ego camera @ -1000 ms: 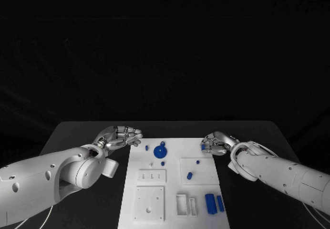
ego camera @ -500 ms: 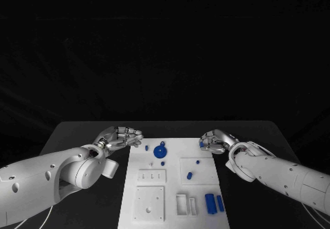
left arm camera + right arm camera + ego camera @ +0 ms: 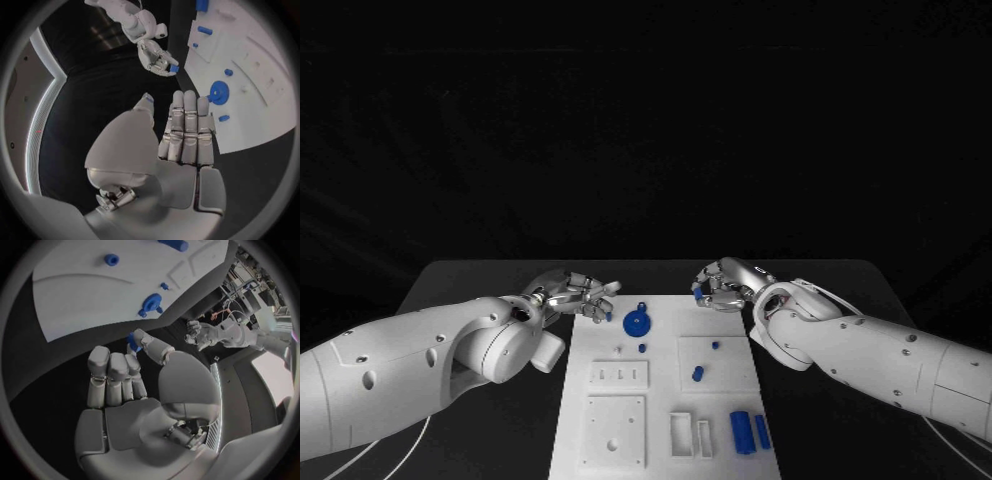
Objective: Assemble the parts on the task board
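Here, in the head view, you have the white task board [image 3: 661,400] running down the middle of the black table [image 3: 473,275], with both hands at its far end. Your left hand [image 3: 574,295] sits just off the board's far left corner, fingers together and holding nothing. Your right hand [image 3: 721,285] is over the far right corner, fingers curled around a small blue part [image 3: 698,293]. On the board you can see a blue gear [image 3: 636,321] near the far end, a small blue peg [image 3: 697,372] on a raised square plate further in, and two blue cylinders [image 3: 749,431] lying side by side at the near right. In the left wrist view, your left hand [image 3: 169,145] lies flat with its fingers straight and together, empty, beside the board [image 3: 250,75]; the gear [image 3: 219,92] is just past the fingertips, and across the table the right hand [image 3: 156,57] pinches the blue part [image 3: 174,68]. In the right wrist view, your right hand [image 3: 134,385] pinches the blue part [image 3: 133,346] between thumb and fingertip at the board's [image 3: 94,295] edge, with the gear [image 3: 152,303] near.
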`<act>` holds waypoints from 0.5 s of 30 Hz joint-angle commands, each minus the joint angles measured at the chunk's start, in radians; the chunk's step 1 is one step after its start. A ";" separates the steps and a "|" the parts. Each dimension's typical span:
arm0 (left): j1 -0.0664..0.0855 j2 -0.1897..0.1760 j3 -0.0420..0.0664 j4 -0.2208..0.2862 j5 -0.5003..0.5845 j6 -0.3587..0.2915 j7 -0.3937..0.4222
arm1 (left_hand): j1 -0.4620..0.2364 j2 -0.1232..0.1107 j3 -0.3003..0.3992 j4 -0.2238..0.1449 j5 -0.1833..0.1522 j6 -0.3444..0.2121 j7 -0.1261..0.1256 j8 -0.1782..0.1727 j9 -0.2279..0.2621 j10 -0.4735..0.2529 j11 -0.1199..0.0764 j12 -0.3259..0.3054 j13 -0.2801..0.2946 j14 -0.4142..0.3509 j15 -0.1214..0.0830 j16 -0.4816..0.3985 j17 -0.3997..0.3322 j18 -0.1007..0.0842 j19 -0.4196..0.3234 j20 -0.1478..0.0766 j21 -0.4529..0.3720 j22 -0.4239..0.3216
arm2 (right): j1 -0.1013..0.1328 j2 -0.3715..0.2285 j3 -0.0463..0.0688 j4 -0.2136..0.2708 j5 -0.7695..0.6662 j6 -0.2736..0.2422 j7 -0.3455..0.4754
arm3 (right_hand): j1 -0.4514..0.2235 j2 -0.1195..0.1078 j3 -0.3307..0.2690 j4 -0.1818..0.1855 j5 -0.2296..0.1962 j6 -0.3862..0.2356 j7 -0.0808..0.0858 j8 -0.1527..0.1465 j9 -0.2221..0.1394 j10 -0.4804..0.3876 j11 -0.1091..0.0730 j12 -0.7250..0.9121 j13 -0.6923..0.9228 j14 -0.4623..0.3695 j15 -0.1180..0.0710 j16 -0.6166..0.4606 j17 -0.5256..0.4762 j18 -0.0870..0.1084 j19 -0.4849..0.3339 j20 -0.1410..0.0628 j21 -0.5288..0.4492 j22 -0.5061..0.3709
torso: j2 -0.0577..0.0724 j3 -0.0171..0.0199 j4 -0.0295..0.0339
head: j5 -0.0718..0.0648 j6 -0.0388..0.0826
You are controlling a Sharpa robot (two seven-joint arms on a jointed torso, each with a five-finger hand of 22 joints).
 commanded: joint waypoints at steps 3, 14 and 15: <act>0.009 0.049 -0.001 -0.048 -0.039 0.023 -0.148 | -0.057 -0.016 0.022 0.000 -0.004 0.016 -0.011 0.000 -0.005 0.041 -0.023 0.065 0.045 0.024 -0.035 0.101 0.050 0.019 0.033 -0.032 0.089 0.029 | 0.000 0.038 0.000 0.040 -0.123 0.027 -0.143 | -0.004 -0.008 0.013 0.003 -0.004 0.059 0.045 0.029 0.046 0.010 -0.001 -0.003 -0.001 0.001 -0.006 -0.007 0.001 0.060 0.005 -0.003 0.003 0.010 | -0.020 -0.0011 0.0000 | 0.018 -0.006; 0.008 0.130 -0.003 -0.119 -0.072 0.033 -0.213 | -0.136 -0.048 0.077 0.003 -0.004 0.011 -0.019 -0.024 -0.017 0.018 -0.034 0.205 0.148 0.015 -0.070 0.233 0.091 0.011 0.023 -0.077 0.220 0.026 | 0.000 0.115 -0.001 0.050 -0.173 0.021 -0.194 | -0.006 -0.013 0.024 0.005 -0.004 0.059 0.045 0.028 0.048 0.014 -0.001 -0.003 0.000 0.002 -0.006 -0.008 0.001 0.060 0.008 -0.003 0.002 0.009 | -0.042 -0.0043 -0.0046 | 0.025 -0.015; 0.008 0.135 -0.004 -0.120 -0.078 0.036 -0.218 | -0.137 -0.049 0.077 0.003 -0.004 0.011 -0.019 -0.024 -0.017 0.018 -0.034 0.206 0.149 0.015 -0.070 0.234 0.091 0.011 0.023 -0.077 0.220 0.026 | -0.001 0.120 -0.001 0.050 -0.178 0.021 -0.195 | -0.006 -0.013 0.024 0.005 -0.004 0.059 0.045 0.028 0.048 0.014 -0.001 -0.003 0.000 0.002 -0.006 -0.008 0.001 0.060 0.008 -0.003 0.002 0.009 | -0.043 -0.0043 -0.0053 | 0.026 -0.016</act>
